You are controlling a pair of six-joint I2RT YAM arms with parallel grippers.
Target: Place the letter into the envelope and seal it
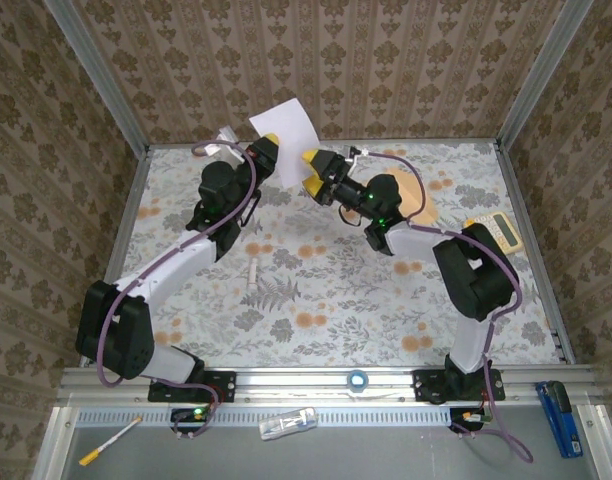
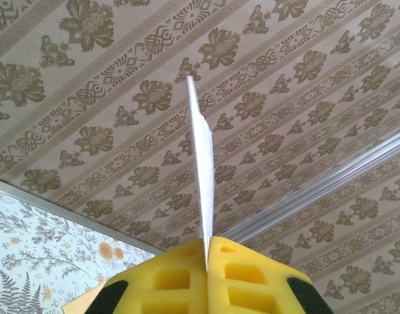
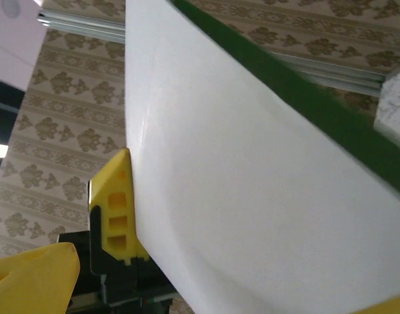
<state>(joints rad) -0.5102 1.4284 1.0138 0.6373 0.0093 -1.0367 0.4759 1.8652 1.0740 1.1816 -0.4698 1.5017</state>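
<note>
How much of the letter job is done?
Only the start. The letter is held up off the table, pinched in the shut left gripper. Right now the open right gripper sits beside the letter, not gripping it. To do: sliding it into the envelope, lying on the table partly under the right arm, and sealing it.

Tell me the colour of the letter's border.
Dark green on the letter; best in right wrist view.

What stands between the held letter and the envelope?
The right arm: it reaches over the envelope, covering part of it. The letter is pinched aloft in the shut left gripper, the open right gripper beside it.
</note>
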